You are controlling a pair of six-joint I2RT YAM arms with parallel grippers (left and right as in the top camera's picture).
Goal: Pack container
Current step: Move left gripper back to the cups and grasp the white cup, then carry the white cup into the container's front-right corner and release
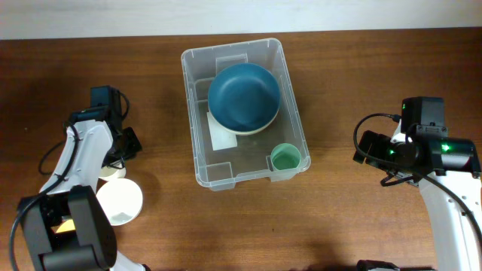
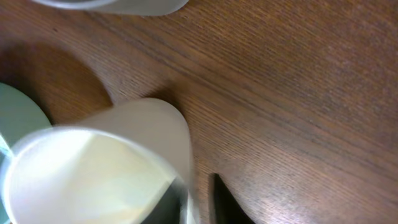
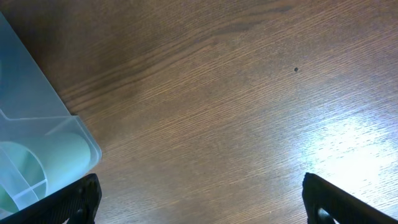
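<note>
Left pincer pinching cream cup, white bowl beside, container apart.

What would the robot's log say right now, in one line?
container: holds blue bowl, green cup | left tool: straddling wall of white cup, grip unclear | right tool: open, empty, over table

From above, the light is bright and even, and the brown table looks sharp, with only soft, small shadows. In the left wrist view the white cup is very close and blurry, and a dark shadow lies on the wood beside it. In the right wrist view a white shiny glare spot sits low on the right.
</note>
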